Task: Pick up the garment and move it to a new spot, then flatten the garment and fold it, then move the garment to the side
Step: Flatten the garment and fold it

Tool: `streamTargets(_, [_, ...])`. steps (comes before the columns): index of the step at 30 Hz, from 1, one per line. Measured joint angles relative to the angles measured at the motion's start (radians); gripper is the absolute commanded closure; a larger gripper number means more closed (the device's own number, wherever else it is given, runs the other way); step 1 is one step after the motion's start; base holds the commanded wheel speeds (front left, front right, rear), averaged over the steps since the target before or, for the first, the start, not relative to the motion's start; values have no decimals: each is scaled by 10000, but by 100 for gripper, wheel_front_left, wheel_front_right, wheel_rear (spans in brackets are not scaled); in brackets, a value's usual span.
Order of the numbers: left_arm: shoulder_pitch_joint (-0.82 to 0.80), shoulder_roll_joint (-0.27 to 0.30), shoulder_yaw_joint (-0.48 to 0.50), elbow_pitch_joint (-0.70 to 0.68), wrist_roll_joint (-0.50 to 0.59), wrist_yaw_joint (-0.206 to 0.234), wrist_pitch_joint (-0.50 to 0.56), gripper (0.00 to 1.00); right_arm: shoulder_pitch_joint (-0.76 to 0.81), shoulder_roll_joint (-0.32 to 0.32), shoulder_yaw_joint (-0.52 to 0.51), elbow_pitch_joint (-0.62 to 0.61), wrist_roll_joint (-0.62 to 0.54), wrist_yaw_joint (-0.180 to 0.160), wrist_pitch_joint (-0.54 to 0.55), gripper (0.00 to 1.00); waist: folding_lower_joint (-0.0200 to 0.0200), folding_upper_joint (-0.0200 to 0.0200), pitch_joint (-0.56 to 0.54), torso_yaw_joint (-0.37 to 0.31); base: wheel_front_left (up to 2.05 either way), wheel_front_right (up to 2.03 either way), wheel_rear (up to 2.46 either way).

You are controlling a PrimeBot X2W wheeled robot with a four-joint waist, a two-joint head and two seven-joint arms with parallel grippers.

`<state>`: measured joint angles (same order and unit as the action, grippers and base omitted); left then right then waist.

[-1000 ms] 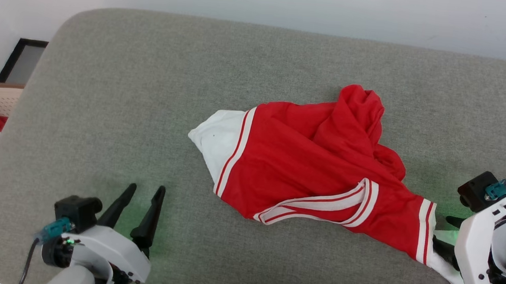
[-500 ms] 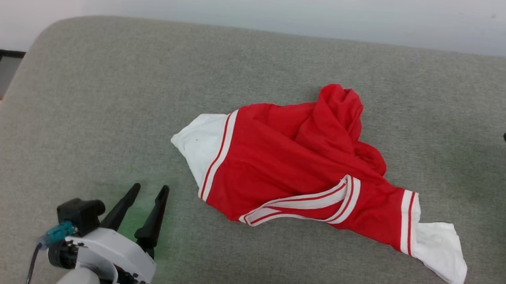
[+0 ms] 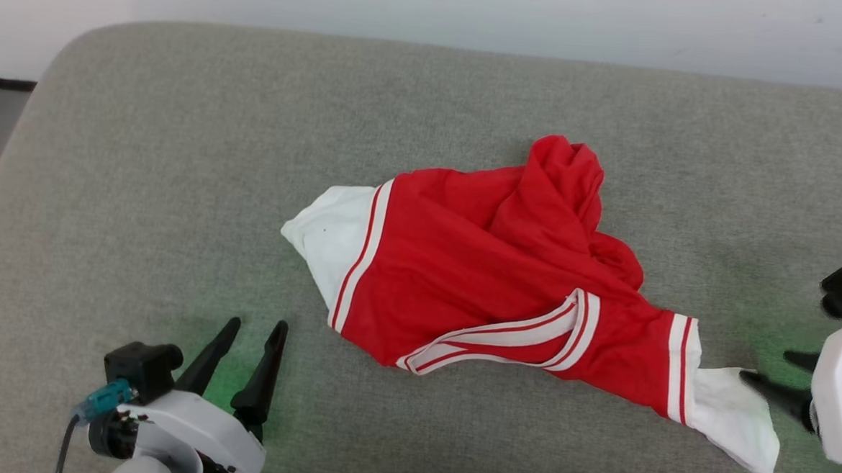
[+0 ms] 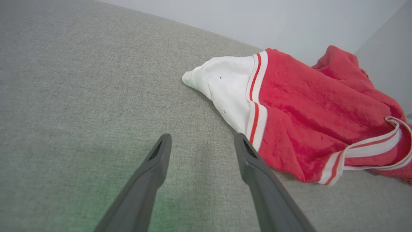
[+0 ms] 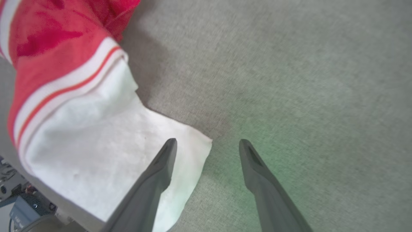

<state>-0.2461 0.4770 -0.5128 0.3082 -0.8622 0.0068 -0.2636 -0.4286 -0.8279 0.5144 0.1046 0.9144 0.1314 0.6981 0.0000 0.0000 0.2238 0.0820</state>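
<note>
While the garment [image 3: 491,269] lies crumpled on the grey cushion [image 3: 181,144], we hold the left end effector [image 3: 256,323] wide near one white end and the right end effector [image 3: 767,364] wide at the other.

Nothing to read right now: no text, label, brand, number or sign comes through legibly in any of the views.

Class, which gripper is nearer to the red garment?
Right. The right gripper is at the garment, by its white tail end; the left gripper stands apart, short of its other white end.
</note>
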Motion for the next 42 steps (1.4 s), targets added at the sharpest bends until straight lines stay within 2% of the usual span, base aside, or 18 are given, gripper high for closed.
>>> streamTargets(8, [-231,-226,77,211,163,-245,0,0,41,82,502,-169,109,0,1354,0,0,0,362,205,0,0,0])
streamTargets(15, [-331,-433,334,472,282,-433,0,0,-158,111,913,0,-462,0,1246,2,0,0,577,450,0,0,0])
streamTargets(16, [-330,-476,372,506,288,-454,0,0,-179,113,1001,2,-508,0,1246,44,1,0,589,473,0,0,0])
streamTargets(17, [-329,-508,405,535,305,-483,0,0,-224,104,1062,19,-541,0,1227,65,0,0,597,488,0,0,0])
streamTargets(18, [-327,-541,447,568,337,-510,0,0,-263,104,1110,56,-541,0,1204,94,0,0,595,494,0,0,0])
streamTargets(19, [-326,-571,489,587,364,-520,0,0,-285,105,1154,79,-539,0,1200,100,0,0,589,492,0,0,0])
streamTargets(26, [-312,-723,740,721,537,-642,0,0,-408,54,1333,119,-558,0,581,100,0,0,508,405,0,0,0])
streamTargets(31, [-302,-865,863,788,654,-698,0,0,-614,50,1252,196,-773,2,-339,100,0,0,423,292,0,0,0])
streamTargets(36, [-284,-909,1034,779,809,-773,0,0,-1190,4,337,903,-1521,0,-1592,100,0,0,353,194,0,0,0])
streamTargets(42, [-276,-997,1296,660,1039,-786,0,0,-1882,280,-1133,2094,-2782,0,-3382,100,0,0,278,176,0,0,0])
